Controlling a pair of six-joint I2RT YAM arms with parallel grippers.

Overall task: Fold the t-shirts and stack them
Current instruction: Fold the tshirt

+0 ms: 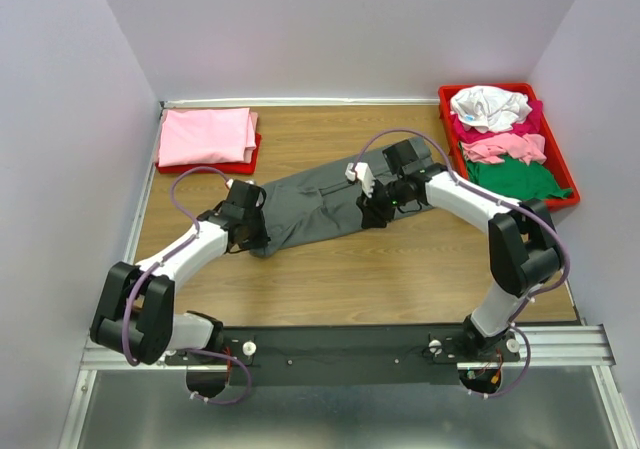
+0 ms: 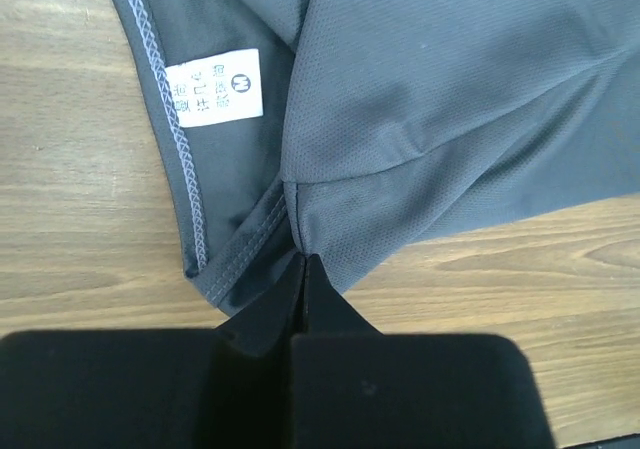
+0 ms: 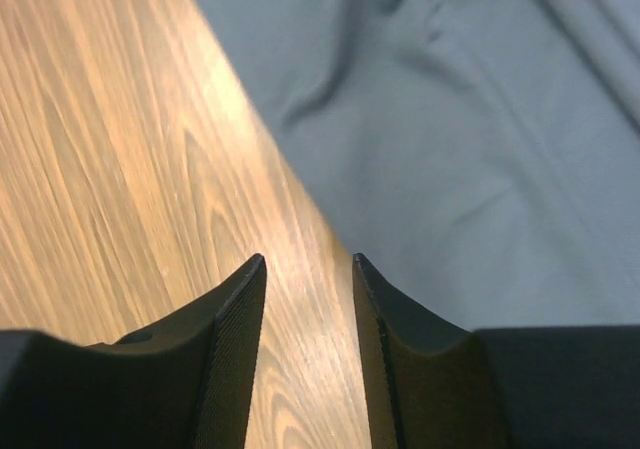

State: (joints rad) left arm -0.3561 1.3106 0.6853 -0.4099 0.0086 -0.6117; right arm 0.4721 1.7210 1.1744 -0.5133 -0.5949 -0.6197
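The grey shirt [image 1: 320,204] lies rumpled mid-table [image 1: 330,279]. It looks light, limp and slippery, best taken at its hems. The left gripper [image 2: 303,269] pinches its edge near the label [image 2: 212,89]; the right gripper [image 3: 308,269] gapes over the near edge further right.

Wooden table [image 1: 400,269]: a dark grey t-shirt [image 1: 310,204] lies stretched across its centre. One red tray [image 1: 205,169] sits at the far left corner, a second red tray [image 1: 445,104] at the far right.
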